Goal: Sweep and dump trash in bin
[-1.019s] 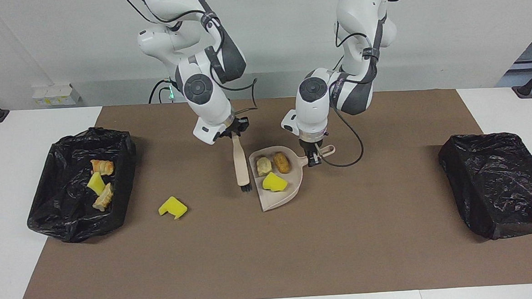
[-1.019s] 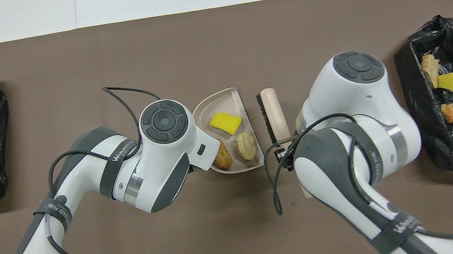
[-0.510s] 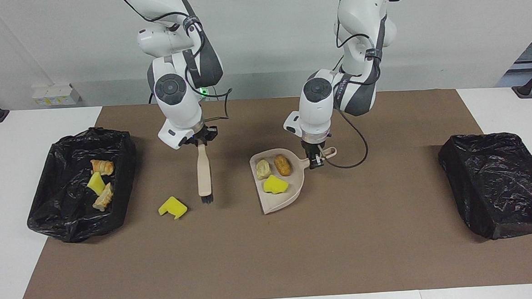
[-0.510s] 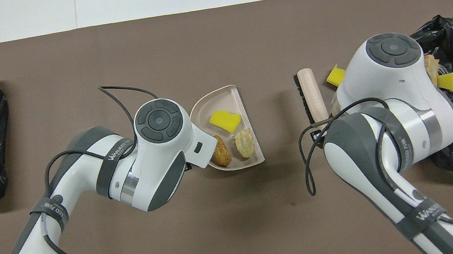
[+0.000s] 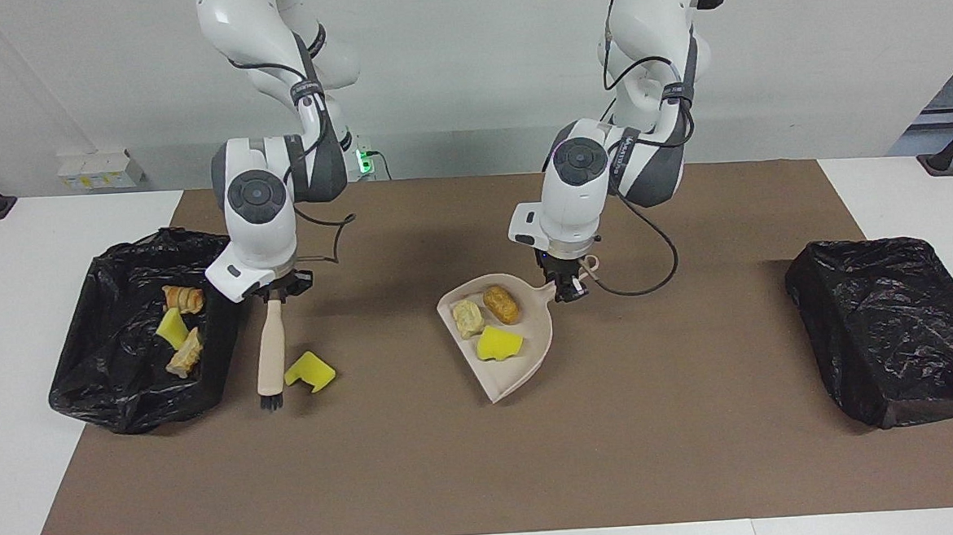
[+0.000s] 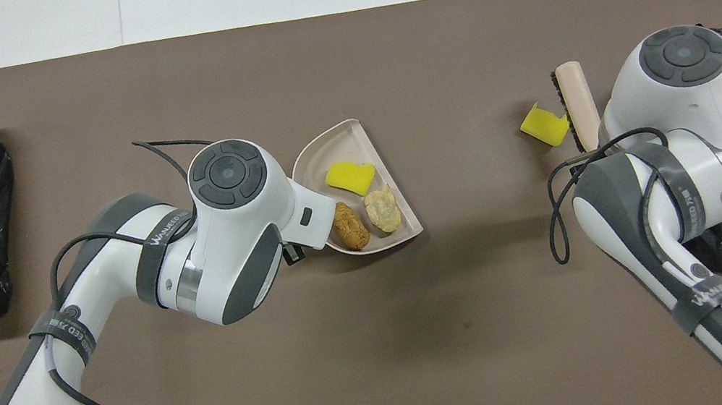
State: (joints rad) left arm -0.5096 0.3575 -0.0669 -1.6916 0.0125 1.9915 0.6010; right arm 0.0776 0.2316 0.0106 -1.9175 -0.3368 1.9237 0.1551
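The right gripper clamps the beige brush beside the loose yellow sponge chunk, near the open black-lined bin at the right arm's edge of the counter. The left gripper's fingers seemingly pinch the beige dustpan, which holds three scraps; tilting could spill them.

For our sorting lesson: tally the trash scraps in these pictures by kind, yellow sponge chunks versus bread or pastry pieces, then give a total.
Yellow sponge chunks: 3 (bin, mat, dustpan)
Bread or pastry pieces: 4 (bin, dustpan)
Total: 7
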